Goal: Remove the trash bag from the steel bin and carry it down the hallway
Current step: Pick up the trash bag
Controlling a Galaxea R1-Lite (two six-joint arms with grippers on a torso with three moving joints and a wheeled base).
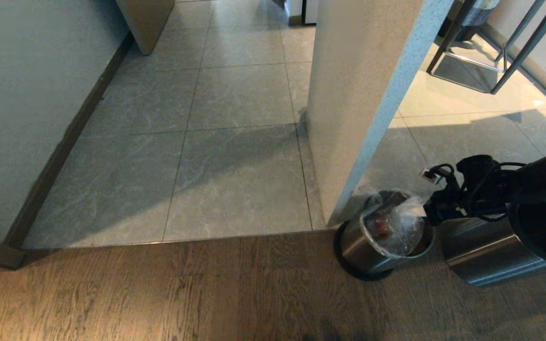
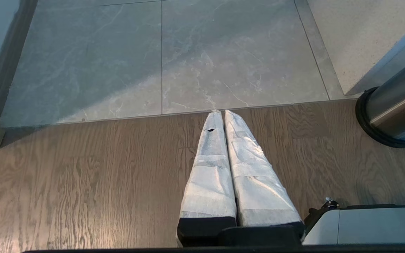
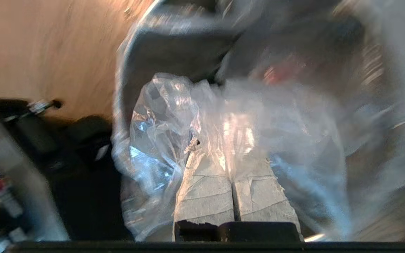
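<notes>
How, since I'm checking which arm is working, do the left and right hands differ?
The right hand pinches the thin clear crinkled trash bag at the small brushed-steel bin; the left hand holds nothing. The right is amid plastic; the left hangs over wood-plank floor. Both are shut, white-wrapped.

Wood-plank floor (image 1: 159,293) in front, meeting grey marble-look hallway tiles (image 1: 240,184) at a straight seam. Steel bin (image 1: 365,251) stands on the planks right by the seam, at the pillar's (image 1: 358,94) foot. Second, larger steel bin (image 1: 491,253) just beside it.
</notes>
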